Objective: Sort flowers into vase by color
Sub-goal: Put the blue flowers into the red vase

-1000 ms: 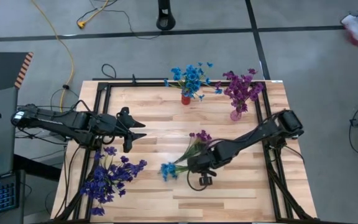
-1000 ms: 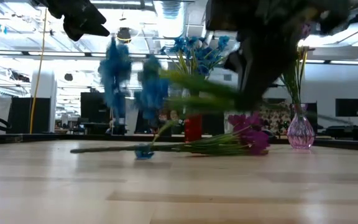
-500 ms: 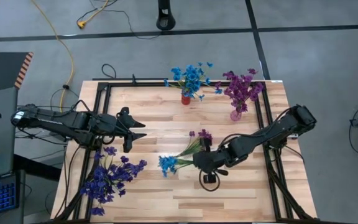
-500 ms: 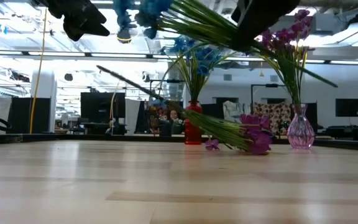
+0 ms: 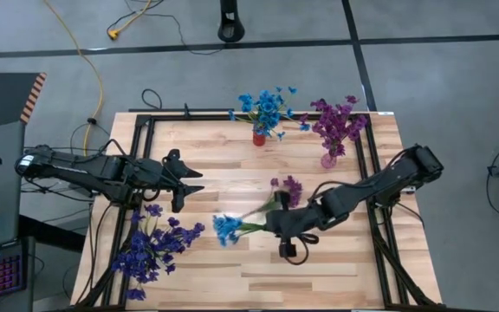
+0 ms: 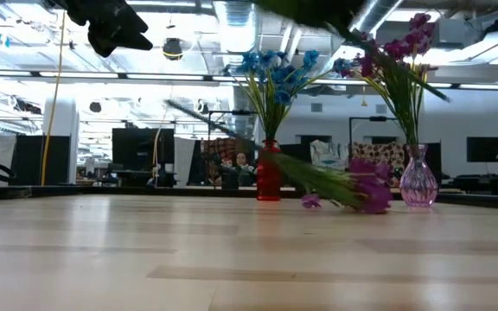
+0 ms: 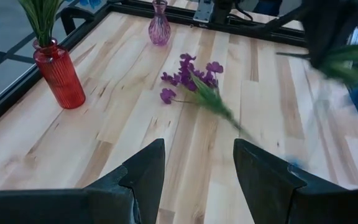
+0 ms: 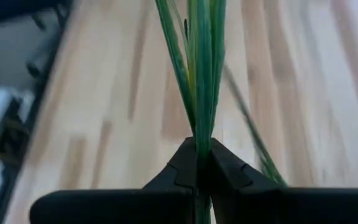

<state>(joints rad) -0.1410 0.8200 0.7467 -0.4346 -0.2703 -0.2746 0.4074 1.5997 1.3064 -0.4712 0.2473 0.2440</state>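
Here the right tool (image 8: 199, 167) pinches a blue flower's (image 5: 226, 227) stems, lifted over mid-tabletop (image 5: 319, 269); a purple sprig (image 7: 194, 81) lies beneath. The left tool (image 7: 197, 163) waits open. Risk: thin stems may slip out, or blossoms snag the sprig.

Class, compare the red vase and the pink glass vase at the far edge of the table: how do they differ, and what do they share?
The red vase is opaque and holds blue flowers; the pink glass vase is see-through and holds magenta flowers. In the low view the red vase looks straight-sided, the pink one bulbous with a narrow neck. Both stand upright, each holding one color.
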